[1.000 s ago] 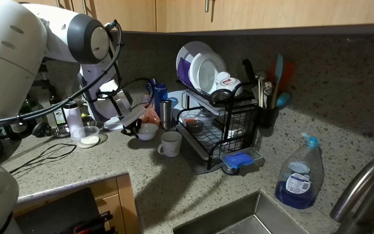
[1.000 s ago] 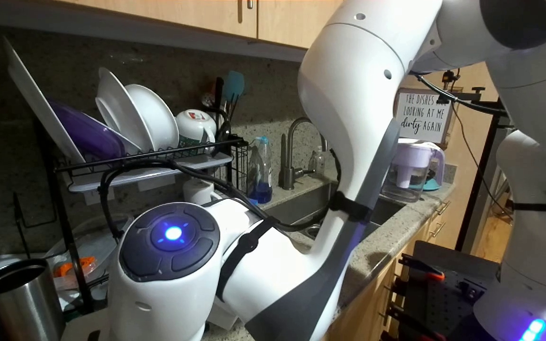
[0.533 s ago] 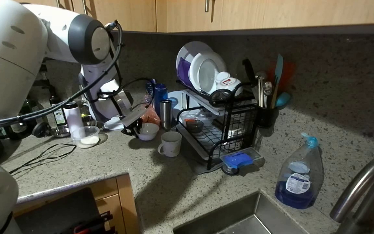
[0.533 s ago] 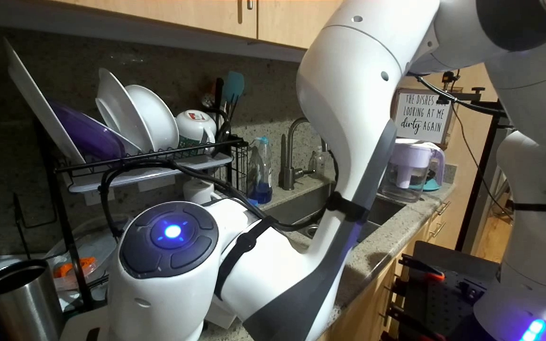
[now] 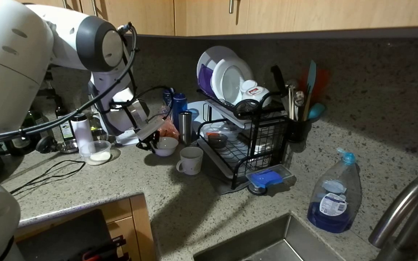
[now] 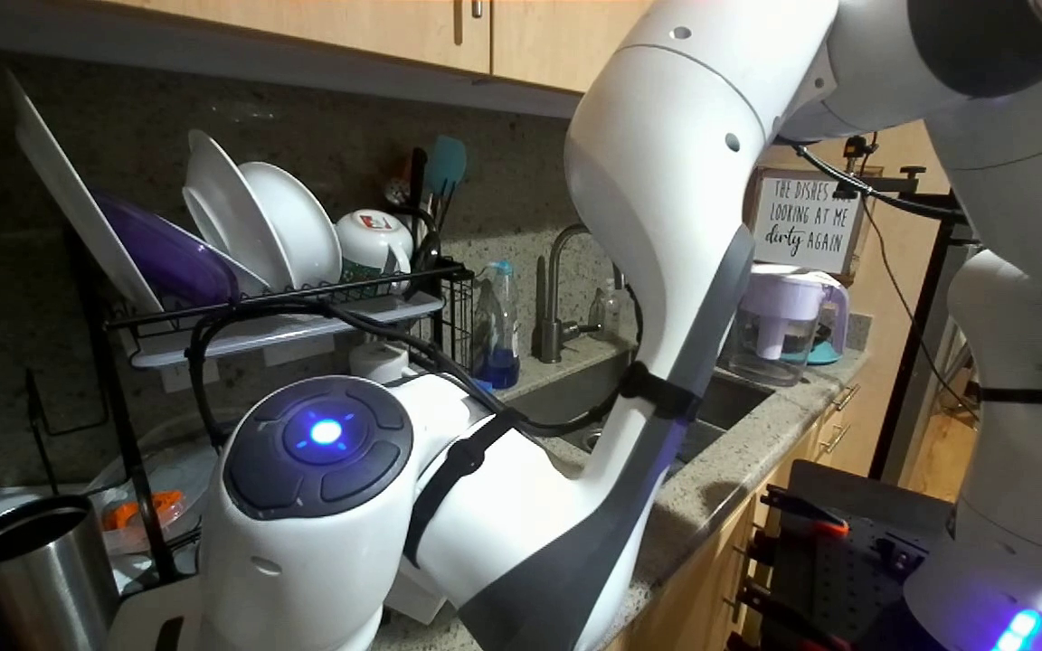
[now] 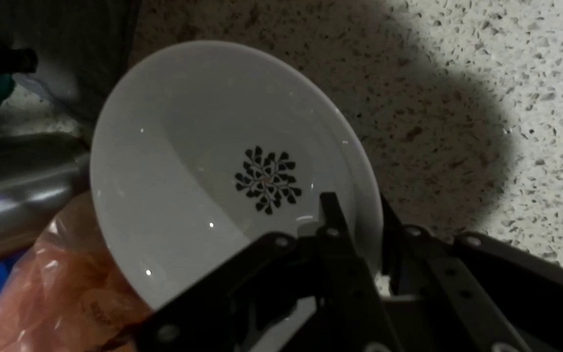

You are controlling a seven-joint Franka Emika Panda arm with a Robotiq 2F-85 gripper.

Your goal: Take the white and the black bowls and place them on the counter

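Observation:
The white bowl (image 5: pixel 167 145) has a dark leaf pattern inside. In the wrist view the bowl (image 7: pixel 179 137) fills the middle, tilted. My gripper (image 7: pixel 358 200) has one finger inside the bowl and one outside, with the rim loose between them; it also shows in an exterior view (image 5: pixel 151 144). The bowl is over the counter (image 5: pixel 122 179); its shadow lies below it, and I cannot tell whether its base touches. A small dark bowl (image 5: pixel 217 140) sits on the dish rack's lower tier. The gripper's fingers and white bowl are out of the frame in an exterior view.
A mug (image 5: pixel 191 160) stands close beside the white bowl, near the dish rack (image 5: pixel 252 137). A steel tumbler (image 5: pixel 185 127) and an orange bag (image 7: pixel 86 288) are behind the bowl. A plastic tub (image 5: pixel 96 152) is to the left. The sink (image 5: pixel 252 243) is in front.
The arm has moved slightly, and the white bowl has shifted slightly right with the gripper. The other objects have not moved.

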